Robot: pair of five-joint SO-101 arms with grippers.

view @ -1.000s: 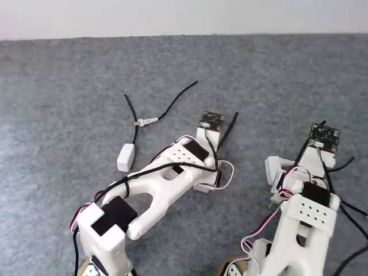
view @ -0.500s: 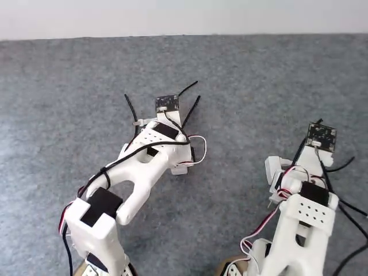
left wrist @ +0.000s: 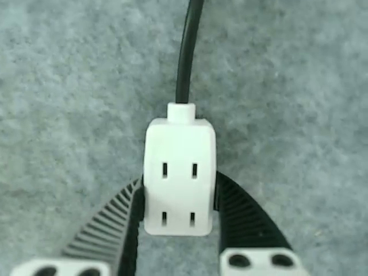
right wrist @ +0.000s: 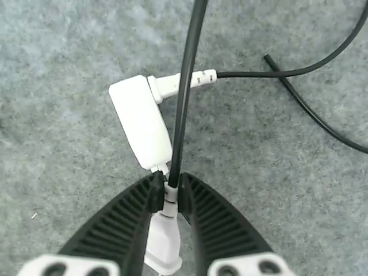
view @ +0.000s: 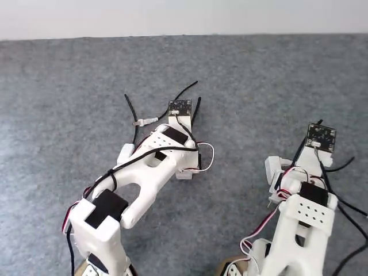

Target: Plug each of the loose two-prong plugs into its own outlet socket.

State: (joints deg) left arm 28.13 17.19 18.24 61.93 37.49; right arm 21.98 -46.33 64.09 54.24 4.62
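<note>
My left gripper [left wrist: 179, 192] is shut on a white outlet socket [left wrist: 179, 172] with two pairs of slots facing the camera; its black cable [left wrist: 188, 52] runs away over the carpet. In the high view that arm reaches to the table's middle, its wrist camera [view: 180, 107] above the socket. A small loose plug [view: 146, 121] on a black cable lies just beside it. My right gripper [right wrist: 169, 185] is shut on the neck of a white plug [right wrist: 164, 247]. Just beyond it lies a second white socket [right wrist: 141, 123], with another plug [right wrist: 179, 82] in its far end.
A white block [view: 125, 152] on a black cable lies partly hidden beside the left arm. Loose black cables [right wrist: 310, 112] cross the grey carpet near the right arm [view: 305, 213]. The carpet's far edge meets a pale wall [view: 184, 17].
The left arm swung away from the right arm toward the loose plug, carrying its socket and cable, then drifted slightly back. The right arm stayed put.
</note>
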